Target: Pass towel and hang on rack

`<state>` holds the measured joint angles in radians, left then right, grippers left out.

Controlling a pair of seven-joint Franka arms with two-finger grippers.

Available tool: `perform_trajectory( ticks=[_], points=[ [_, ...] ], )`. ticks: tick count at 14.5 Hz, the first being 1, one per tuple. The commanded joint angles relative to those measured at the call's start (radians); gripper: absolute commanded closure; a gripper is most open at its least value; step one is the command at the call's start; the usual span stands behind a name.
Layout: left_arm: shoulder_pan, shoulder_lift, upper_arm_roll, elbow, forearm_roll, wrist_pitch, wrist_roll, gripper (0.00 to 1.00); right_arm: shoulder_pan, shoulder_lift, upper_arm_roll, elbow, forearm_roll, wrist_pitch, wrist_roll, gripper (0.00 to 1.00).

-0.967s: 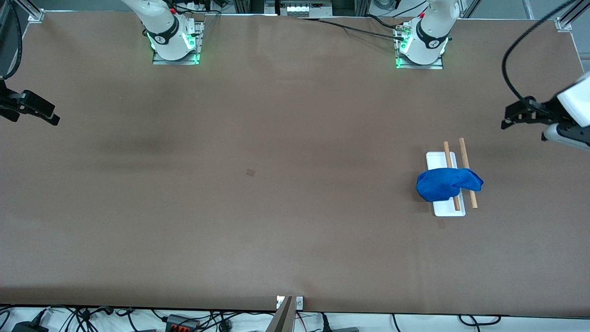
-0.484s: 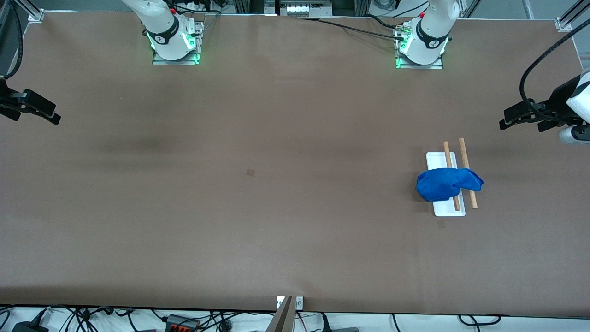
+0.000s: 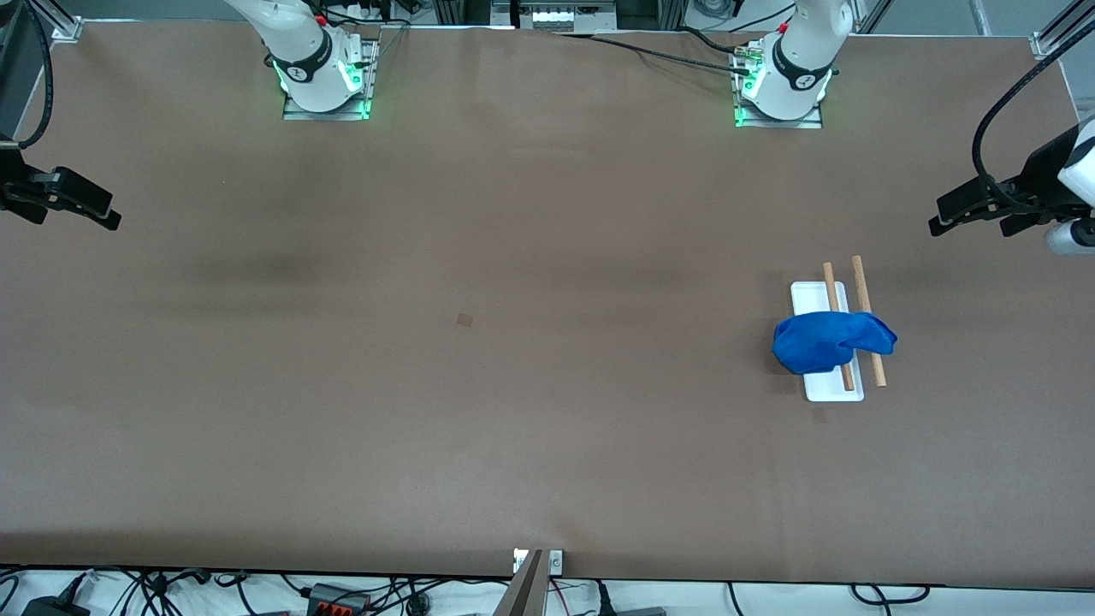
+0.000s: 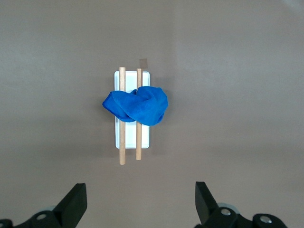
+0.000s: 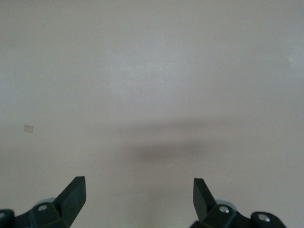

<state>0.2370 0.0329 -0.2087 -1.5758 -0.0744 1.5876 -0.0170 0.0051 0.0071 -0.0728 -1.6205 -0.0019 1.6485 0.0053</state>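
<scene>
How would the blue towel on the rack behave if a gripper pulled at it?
The blue towel looks bunched and folded over both rods, so probably floppy and would sag from one pinch. It seems light. The rack has thin rods on a small white base, so a sideways tug might drag or tip it.

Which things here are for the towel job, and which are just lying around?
For the job:
- blue towel, draped over both rods
- rack, toward the left arm's end
- left gripper, open, over the table edge
- right gripper, open, waiting

Just lying about:
- small brown patch on the table
</scene>
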Motion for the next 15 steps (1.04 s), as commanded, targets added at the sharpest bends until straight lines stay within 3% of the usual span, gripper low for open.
perform_trajectory(
  ticks=[1, 9, 15],
  points=[
    [-0.008, -0.034, 0.011, -0.036, 0.010, 0.015, -0.005, 0.00, 0.006, -0.016, 0.005, -0.021, -0.006, -0.001, -0.007, 0.00],
    [-0.013, -0.045, 0.011, -0.056, 0.039, 0.022, -0.001, 0.00, 0.006, -0.088, 0.005, -0.143, -0.006, 0.092, -0.007, 0.00],
    [-0.013, -0.045, 0.011, -0.061, 0.039, 0.022, 0.000, 0.00, 0.006, -0.088, 0.005, -0.136, -0.006, 0.094, -0.008, 0.00]
  ],
)
